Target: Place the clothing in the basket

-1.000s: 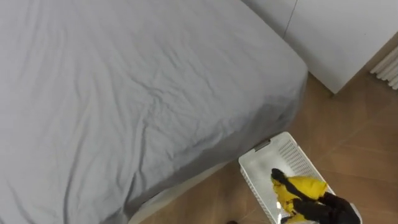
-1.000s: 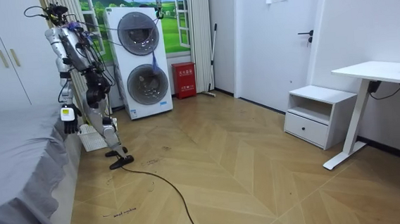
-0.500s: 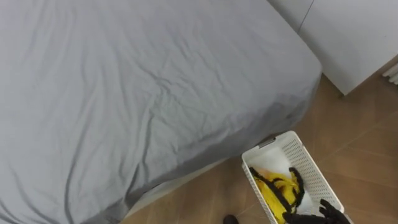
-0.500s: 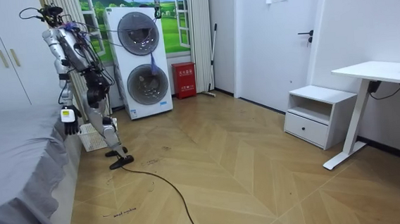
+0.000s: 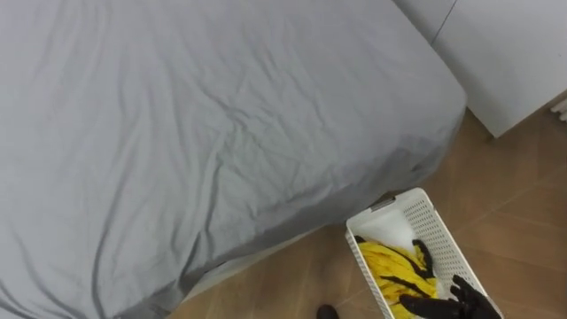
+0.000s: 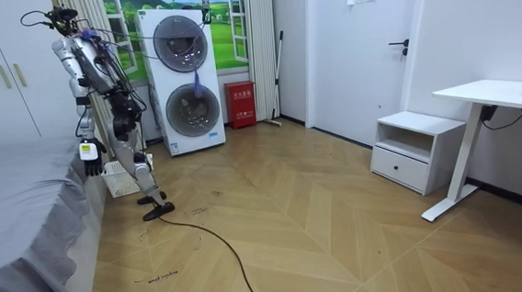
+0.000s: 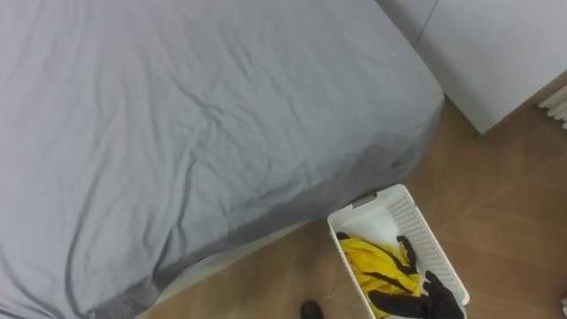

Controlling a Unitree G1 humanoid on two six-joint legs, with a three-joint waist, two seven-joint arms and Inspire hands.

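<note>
Lengthwise in the white slatted plastic basket (image 5: 440,237) lies the yellow garment with black trim (image 5: 390,266), its long axis following the basket's, which runs from the bed's side out toward the robot's right. The black right hand (image 5: 447,306) hangs over the garment's near end, fingers spread and loose, gripping nothing. The basket stands on the herringbone wooden floor (image 5: 514,195), one short end just beside the wide bed under a wrinkled grey sheet (image 5: 195,124); a white cupboard (image 5: 505,53) stands past the bed's corner

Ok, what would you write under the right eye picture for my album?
Robot's right hand over yellow clothes in the white basket beside the grey bed.
</note>
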